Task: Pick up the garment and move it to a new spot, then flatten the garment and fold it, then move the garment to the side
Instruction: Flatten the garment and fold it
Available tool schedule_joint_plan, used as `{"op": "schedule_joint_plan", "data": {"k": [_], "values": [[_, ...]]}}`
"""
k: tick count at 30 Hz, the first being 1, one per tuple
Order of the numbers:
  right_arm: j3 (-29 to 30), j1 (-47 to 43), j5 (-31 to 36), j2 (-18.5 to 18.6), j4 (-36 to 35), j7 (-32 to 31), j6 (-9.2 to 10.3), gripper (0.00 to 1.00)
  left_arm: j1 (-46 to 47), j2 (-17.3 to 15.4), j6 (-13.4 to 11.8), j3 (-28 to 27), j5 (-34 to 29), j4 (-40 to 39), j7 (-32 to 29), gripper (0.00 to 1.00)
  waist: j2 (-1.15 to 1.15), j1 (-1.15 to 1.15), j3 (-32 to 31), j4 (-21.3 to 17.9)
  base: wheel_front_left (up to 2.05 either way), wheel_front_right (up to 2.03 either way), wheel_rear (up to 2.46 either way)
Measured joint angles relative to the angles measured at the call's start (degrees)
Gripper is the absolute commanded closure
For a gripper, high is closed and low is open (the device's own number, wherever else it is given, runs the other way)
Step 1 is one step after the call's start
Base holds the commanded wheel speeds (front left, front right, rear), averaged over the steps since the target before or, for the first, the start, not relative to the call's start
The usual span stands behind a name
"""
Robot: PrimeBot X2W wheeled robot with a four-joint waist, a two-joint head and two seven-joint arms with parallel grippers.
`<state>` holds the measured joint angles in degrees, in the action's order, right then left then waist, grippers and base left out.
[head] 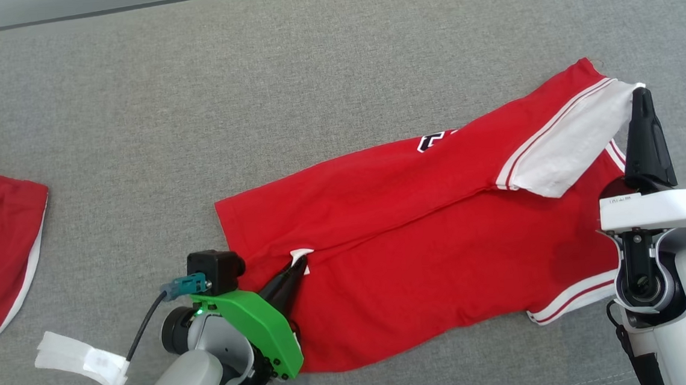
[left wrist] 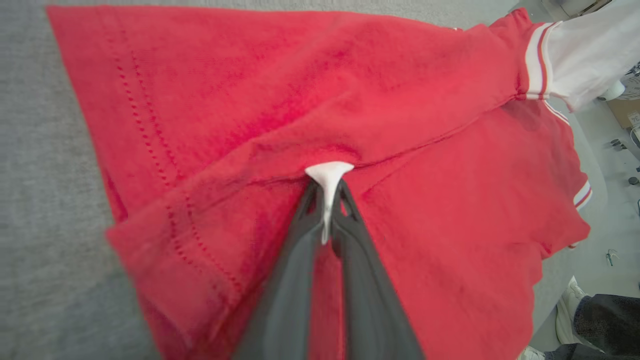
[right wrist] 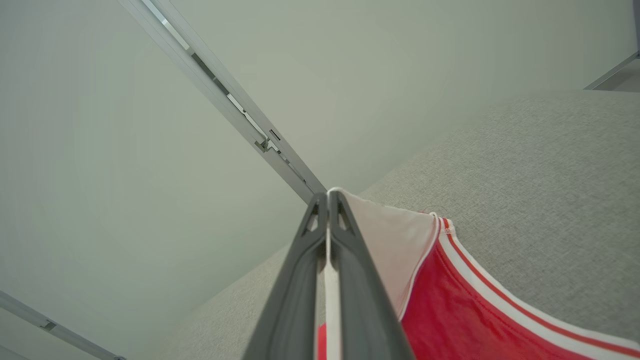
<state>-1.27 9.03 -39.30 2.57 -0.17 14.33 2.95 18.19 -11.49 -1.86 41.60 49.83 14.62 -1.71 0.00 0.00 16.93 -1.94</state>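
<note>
Red garment (head: 419,241): lies near worktop's (head: 192,106) right edge.
Left gripper (head: 296,264): pinches white tag (head: 300,254).
Right gripper (head: 641,95): clamps white sleeve (head: 563,141).

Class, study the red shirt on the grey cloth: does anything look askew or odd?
Yes. The red shirt lies slanted and doubled over, a crease running across it. At its upper right a white flap is turned back, pinched by the right gripper. A crumpled white strip is stuck to the left arm's cable at lower left.
</note>
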Motion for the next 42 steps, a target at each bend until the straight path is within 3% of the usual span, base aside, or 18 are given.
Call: {"op": "schedule_joint_plan", "data": {"k": [9, 15, 19, 25, 29, 34, 35, 38, 42], "values": [[-0.05, 2.92, -0.01, 0.00, -1.54, 0.02, -1.27, 1.00, 0.93, 0.75, 1.18, -6.46, 4.11, -3.36, 3.76, 1.00, 0.00, 0.00, -1.56, 0.80, 0.00, 0.00, 0.00], [3.44, 7.07, -3.53, -0.04, -16.26, 0.27, -4.01, 1.00, 4.36, -2.55, 7.44, -11.47, 7.59, -22.15, 6.89, 1.00, 0.00, 0.00, -4.12, 1.54, 0.00, 0.00, 0.00], [5.90, 8.21, -5.33, 0.14, -30.43, 0.52, -5.46, 1.00, 4.54, -7.25, 7.39, -13.52, 6.88, -35.64, 7.30, 1.00, 0.00, 0.00, -5.91, 1.98, 0.00, 0.00, 0.00], [5.00, 8.20, -5.58, 2.01, -40.50, -2.65, -3.41, 1.00, 5.65, -13.45, 4.70, -17.23, 7.03, -49.33, 1.32, 1.00, 0.00, 0.00, -7.06, 2.31, 0.00, 0.00, 0.00], [0.59, 9.77, -7.31, 2.90, -36.43, -10.84, 0.00, 1.00, 6.28, -16.46, 1.42, -18.45, 12.71, -48.11, -5.94, 1.00, 0.00, 0.00, -5.64, 2.29, 0.00, 0.00, 0.00], [-5.66, 18.99, -8.45, 1.40, -19.96, -18.24, 4.26, 1.00, 12.16, -18.59, -2.64, -19.69, 17.23, -34.26, -14.03, 1.00, 0.00, 0.00, -2.45, 2.10, 0.00, 0.00, 0.00], [-6.13, 22.52, -8.20, 1.29, -16.71, -19.15, 4.56, 1.00, 14.60, -17.90, -3.76, -20.60, 17.71, -31.41, -14.38, 1.00, 0.00, 0.00, -1.72, 2.11, 0.00, 0.00, 0.00], [-4.19, 35.16, -7.42, 0.60, -9.21, -19.48, 5.30, 1.00, 25.52, -15.46, -4.02, -22.05, 16.04, -25.65, -14.52, 1.00, 0.00, 0.01, 0.48, 2.30, 0.00, 0.00, 0.00], [-0.40, 49.69, -5.94, 1.19, -6.75, -18.35, 5.20, 1.00, 40.00, -11.71, -3.57, -24.38, 12.43, -24.57, -11.83, 1.00, 0.00, 0.01, 3.47, 2.99, 0.00, 0.00, 0.00]]}}
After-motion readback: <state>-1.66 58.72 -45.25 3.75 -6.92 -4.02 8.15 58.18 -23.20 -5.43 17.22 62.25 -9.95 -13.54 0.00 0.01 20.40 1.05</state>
